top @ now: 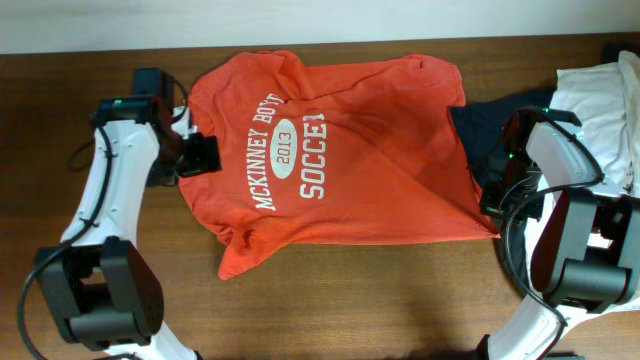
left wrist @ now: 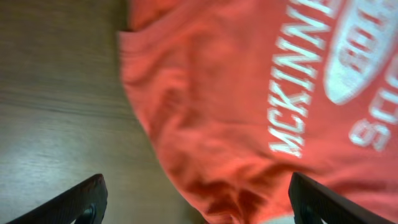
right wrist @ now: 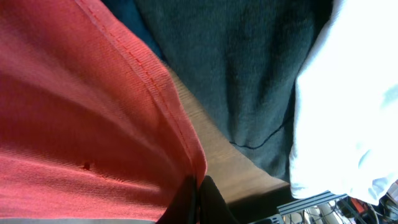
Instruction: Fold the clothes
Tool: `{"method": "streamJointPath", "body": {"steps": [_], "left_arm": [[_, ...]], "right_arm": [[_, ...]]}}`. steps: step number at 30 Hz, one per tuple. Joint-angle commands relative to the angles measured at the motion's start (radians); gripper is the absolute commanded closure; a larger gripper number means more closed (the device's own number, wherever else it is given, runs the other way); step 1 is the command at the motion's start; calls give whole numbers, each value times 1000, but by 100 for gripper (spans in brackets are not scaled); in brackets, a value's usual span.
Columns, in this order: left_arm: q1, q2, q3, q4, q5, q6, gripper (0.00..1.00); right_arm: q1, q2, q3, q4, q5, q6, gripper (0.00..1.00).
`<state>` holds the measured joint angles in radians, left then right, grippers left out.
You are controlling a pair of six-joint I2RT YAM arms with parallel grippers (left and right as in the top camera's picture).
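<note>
The orange-red T-shirt (top: 340,150) lies spread on the wooden table, its white "McKinney Boyd 2013 Soccer" print facing up. My left gripper (top: 200,155) is open at the shirt's left edge; in the left wrist view the fingers (left wrist: 196,202) straddle a bunched fold of the shirt (left wrist: 249,112) without touching it. My right gripper (top: 492,212) is shut on the shirt's hem corner at the lower right; the right wrist view shows the fingers (right wrist: 198,193) pinching the stitched hem (right wrist: 93,112).
A dark navy garment (top: 485,125) lies under the shirt's right side, also in the right wrist view (right wrist: 249,68). A white garment (top: 600,105) is heaped at the far right (right wrist: 348,93). The table's right edge (right wrist: 261,186) is out of the overhead view.
</note>
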<state>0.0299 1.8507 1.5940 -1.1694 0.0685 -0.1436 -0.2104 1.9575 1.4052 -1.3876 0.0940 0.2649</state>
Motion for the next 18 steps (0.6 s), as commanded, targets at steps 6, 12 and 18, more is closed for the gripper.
{"method": "streamJointPath", "body": {"steps": [6,12,18], "left_arm": [[69,186,-138,216,0,-50,37],[69,289,-138,288,-24,-50,71],[138,286,-107,282,-200,-49,100]], "right_arm": [[0,-16,-4,15,31,1,96],[0,-16,-4,18,31,1,96],[2,-16,-4,35,-2,1,96]]}}
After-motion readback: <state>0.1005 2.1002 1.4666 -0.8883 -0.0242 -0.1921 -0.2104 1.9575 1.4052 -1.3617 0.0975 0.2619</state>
